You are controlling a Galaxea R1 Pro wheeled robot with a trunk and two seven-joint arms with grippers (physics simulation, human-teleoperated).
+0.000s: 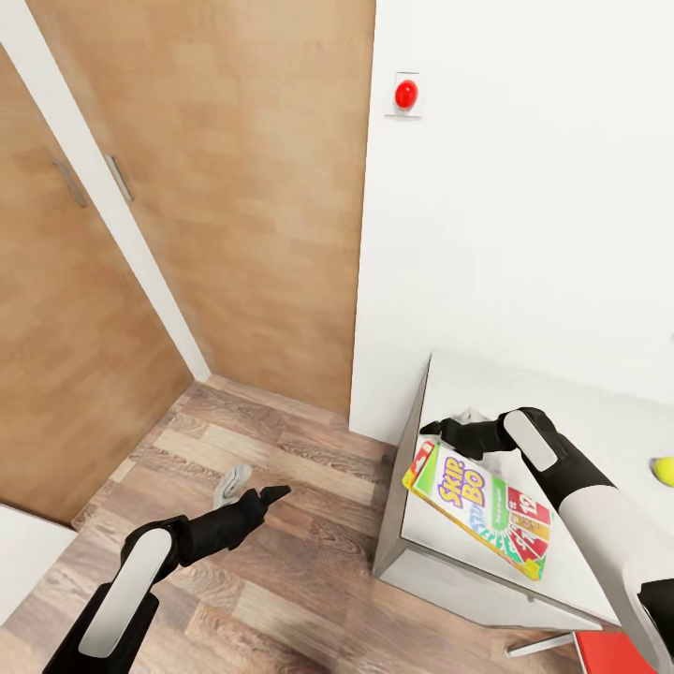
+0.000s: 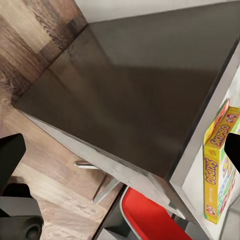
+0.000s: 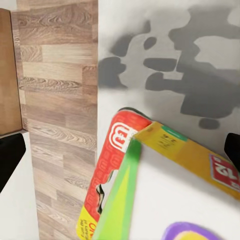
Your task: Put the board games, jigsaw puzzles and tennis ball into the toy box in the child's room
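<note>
**Skip-Bo box at the surface's near-left corner, right pincer over it**

On the left, the left pincer (image 1: 265, 495) hangs low over the wood-plank floor (image 1: 281, 449), well apart from the desk and carrying nothing; its fingers are spread wide apart. It seems parked there to stay out of the way.

Moving right, the surface (image 1: 562, 412) stands against the white wall, its dark side panel (image 2: 130, 90) facing the left arm. At its near-left corner lies the Skip-Bo board game (image 1: 482, 510), flat, turned at an angle, one corner jutting slightly past the edge. Its red and yellow (image 3: 107, 175) corner shows in the right wrist view. That overhang probably gives a finger room to slip under.

The right pincer (image 1: 449, 435) sits just over the far corner of the Skip-Bo box, fingers spread wide and holding nothing, judging by the right wrist view; likely about to grasp.

Far right, the tennis ball (image 1: 664, 470) rests on the surface, apart from the game. A red chair (image 1: 613, 651) shows at the near right.
</note>
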